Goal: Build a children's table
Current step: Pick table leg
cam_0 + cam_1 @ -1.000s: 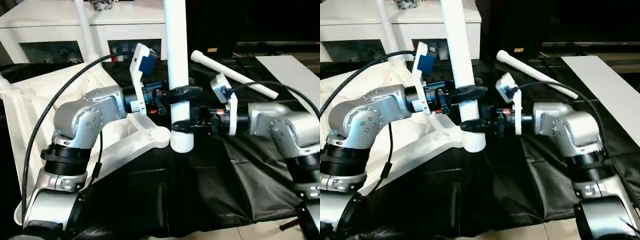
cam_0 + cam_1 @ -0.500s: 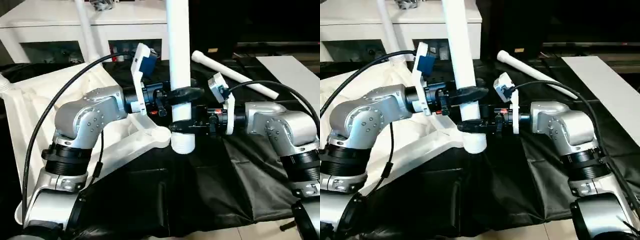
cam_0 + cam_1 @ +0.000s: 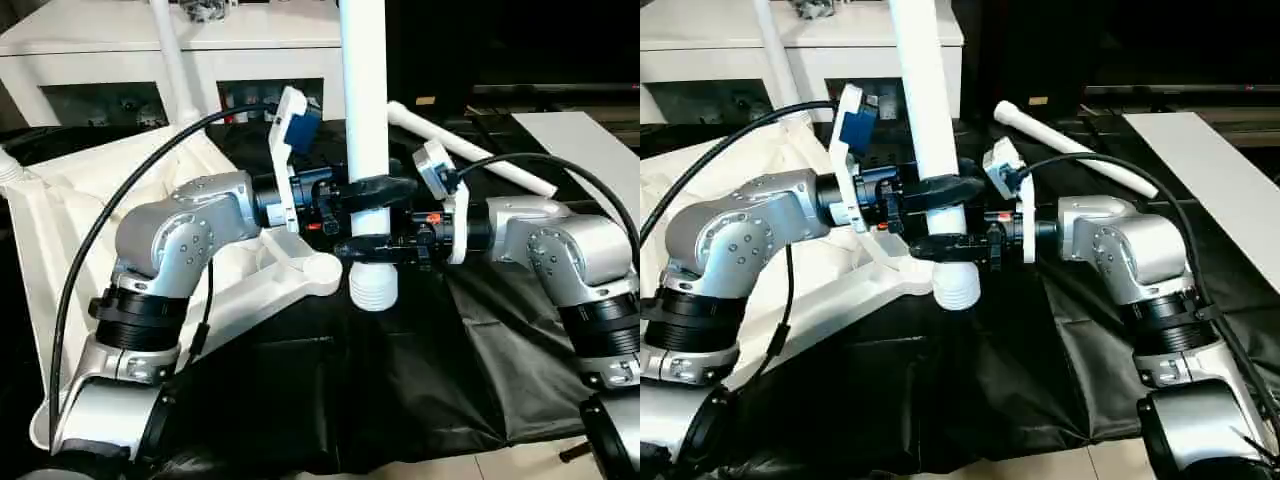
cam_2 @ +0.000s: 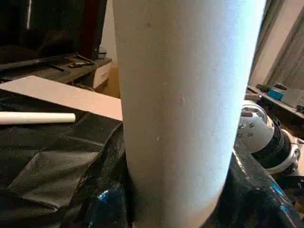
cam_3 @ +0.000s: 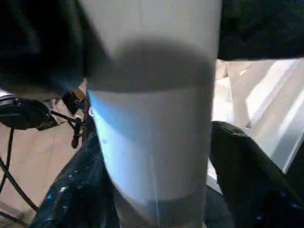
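The upright leg point(image 3: 364, 120), clamped by left end effector point(image 3: 372, 189) and right end effector point(image 3: 377, 246), shifts slightly to the right; its ribbed lower end point(image 3: 374, 287) now shows, beside the tabletop's corner socket point(image 3: 322, 270). Right forearm draws closer to the leg.

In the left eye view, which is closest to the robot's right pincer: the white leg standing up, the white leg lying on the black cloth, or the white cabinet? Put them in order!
From the right pincer:
1. The upright white plastic tube leg, clamped in that pincer near the lower end.
2. The loose white plastic tube leg lying on the black cloth, behind and to the right.
3. The white cabinet with glass doors, far back on the left.
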